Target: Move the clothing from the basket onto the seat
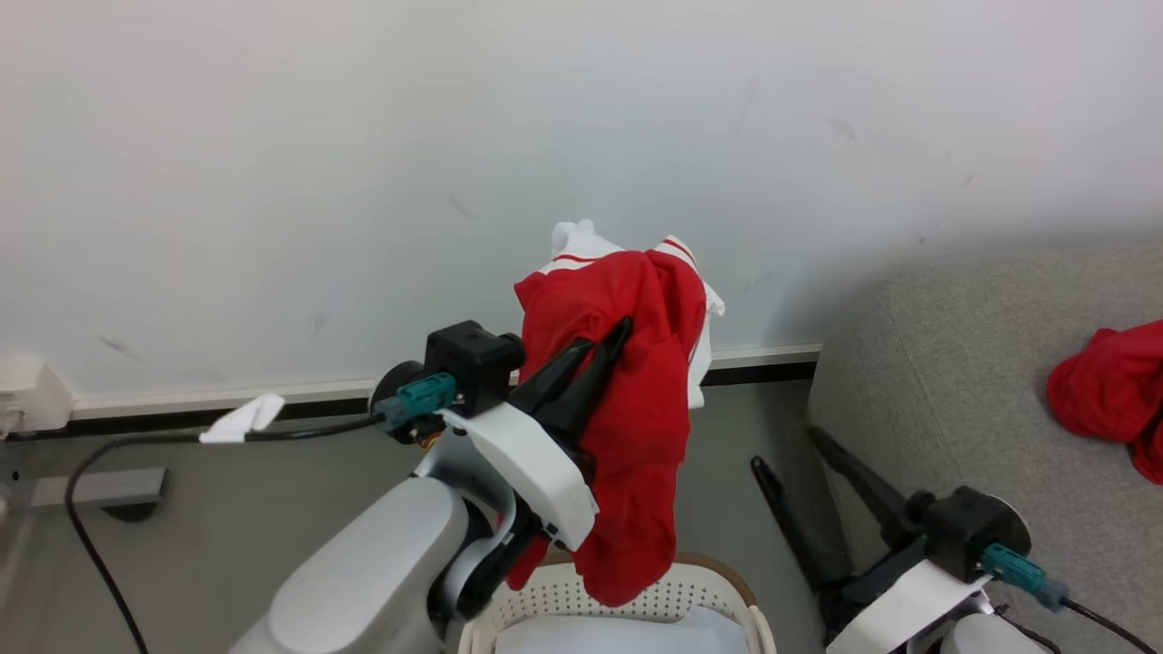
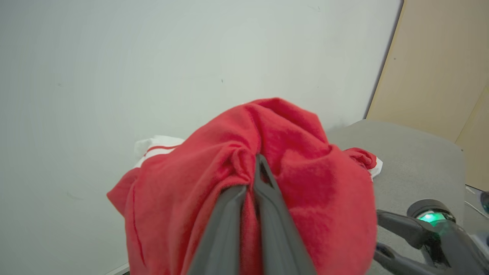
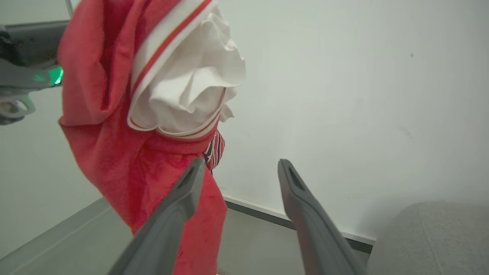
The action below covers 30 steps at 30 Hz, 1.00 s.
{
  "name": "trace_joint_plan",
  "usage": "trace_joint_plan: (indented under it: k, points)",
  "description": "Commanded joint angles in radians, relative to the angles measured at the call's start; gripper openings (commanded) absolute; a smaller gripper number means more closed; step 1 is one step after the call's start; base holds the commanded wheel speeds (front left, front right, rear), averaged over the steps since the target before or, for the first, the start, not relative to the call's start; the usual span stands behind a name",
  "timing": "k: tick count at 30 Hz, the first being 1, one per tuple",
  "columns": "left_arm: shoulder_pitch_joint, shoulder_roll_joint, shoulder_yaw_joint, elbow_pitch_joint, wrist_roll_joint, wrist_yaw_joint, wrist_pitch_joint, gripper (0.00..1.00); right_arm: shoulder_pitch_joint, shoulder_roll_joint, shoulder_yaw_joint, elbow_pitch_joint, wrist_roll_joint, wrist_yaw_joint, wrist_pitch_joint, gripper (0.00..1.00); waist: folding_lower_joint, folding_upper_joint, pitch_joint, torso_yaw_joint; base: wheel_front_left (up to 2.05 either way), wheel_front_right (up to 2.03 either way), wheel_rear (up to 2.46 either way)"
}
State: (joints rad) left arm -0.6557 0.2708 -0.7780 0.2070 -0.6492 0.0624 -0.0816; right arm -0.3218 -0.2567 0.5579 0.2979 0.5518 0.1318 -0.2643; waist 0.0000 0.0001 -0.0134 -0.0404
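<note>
Fabric of a red jersey (image 1: 641, 409) with white, red-striped trim is pinched between the closed fingers of the left gripper (image 1: 611, 338). The gripper holds it up in front of the white wall (image 1: 273, 182), with its lower end hanging over the rim of the tan-edged white basket (image 1: 727, 590). The right gripper (image 1: 789, 450) is empty, fingers spread apart, between the jersey and the grey sofa (image 1: 954, 381), where another red garment (image 1: 1104, 391) lies crumpled on the cushion, well apart from the basket.

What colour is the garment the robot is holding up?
The garment is red with white panels and striped trim; right wrist view best.
</note>
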Motion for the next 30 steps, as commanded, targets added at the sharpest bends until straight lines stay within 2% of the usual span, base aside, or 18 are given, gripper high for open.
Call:
trace_joint_plan:
  k: [1, 10, 20, 24, 30]
  points:
    - [-0.007, -0.005, -0.005, -0.007, 0.007, -0.004, -0.002, 0.00, -0.044, -0.024, 0.072, 0.031, 0.021, -0.002, 0.000, 1.00, 0.0000, -0.0001, 0.001, 0.012, 0.00, 0.00, 0.00]
    - [-0.016, -0.047, -0.054, -0.018, 0.005, -0.033, 0.009, 0.00, -0.232, -0.070, 0.398, 0.172, 0.198, -0.002, 0.001, 1.00, 0.0000, -0.0001, -0.002, 0.080, 0.00, 0.00, 0.00]
    - [-0.004, -0.120, -0.147, -0.047, -0.021, -0.092, 0.049, 0.00, -0.335, -0.069, 0.579, 0.257, 0.396, -0.002, 0.001, 1.00, 0.0000, -0.0001, -0.011, 0.194, 0.00, 0.00, 0.00]
    - [-0.002, -0.135, -0.166, -0.056, -0.032, -0.105, 0.060, 0.00, -0.356, -0.059, 0.596, 0.269, 0.435, -0.002, 0.000, 1.00, 0.0000, -0.0001, -0.015, 0.226, 0.00, 0.00, 0.00]
    - [0.006, -0.139, -0.174, -0.064, -0.051, -0.112, 0.077, 0.00, -0.346, -0.036, 0.497, 0.281, 0.375, -0.002, 0.000, 1.00, 0.0000, -0.0001, -0.014, 0.258, 0.00, 0.00, 0.00]
